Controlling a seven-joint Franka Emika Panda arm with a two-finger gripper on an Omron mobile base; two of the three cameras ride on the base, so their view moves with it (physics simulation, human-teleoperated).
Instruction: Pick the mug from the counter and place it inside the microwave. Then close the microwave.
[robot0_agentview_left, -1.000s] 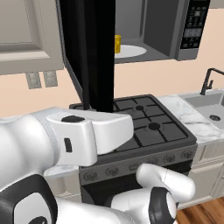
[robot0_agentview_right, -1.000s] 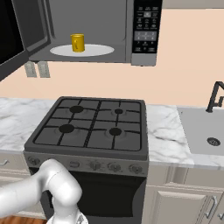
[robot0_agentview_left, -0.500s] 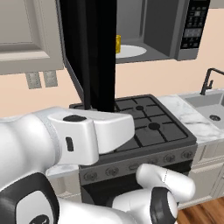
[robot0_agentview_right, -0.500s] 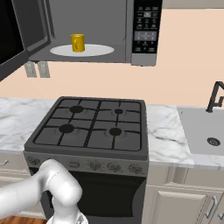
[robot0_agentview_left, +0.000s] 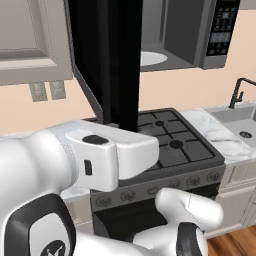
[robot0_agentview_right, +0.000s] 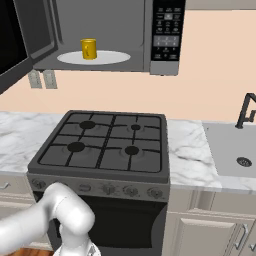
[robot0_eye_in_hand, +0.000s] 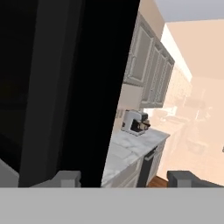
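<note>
At the upper left of the right base view, the mug (robot0_agentview_right: 88, 49), a small glossy yellow cylinder with a handle on one side, stands upright on the flat white round turntable (robot0_agentview_right: 107, 57) inside the microwave (robot0_agentview_right: 165, 35), a boxy black unit with a smooth grey interior and a button panel down its right side. The microwave door (robot0_agentview_left: 107, 60) stands swung open, a tall slab of dark glass that crosses the upper middle of the left base view and covers the left half of the hand view. Below the microwave sits a black gas stovetop (robot0_agentview_right: 102, 142) with four round burners under matte grid grates and a row of knobs along its front edge. On either side of it runs the tabletop (robot0_agentview_right: 187, 155), white marble with grey veining, and a pale sink (robot0_agentview_right: 235, 152) with a thin dark faucet (robot0_agentview_right: 245, 110) is set into it at the right. In the hand view the two small dark fingers (robot0_eye_in_hand: 65, 178) rise at the bottom edge well apart, spread wide with nothing between them, the left one close against the door's edge. Beyond them, panelled beige wall cabinets (robot0_eye_in_hand: 153, 74) hang above a marble run that carries a small coffee machine (robot0_eye_in_hand: 135, 121).
</note>
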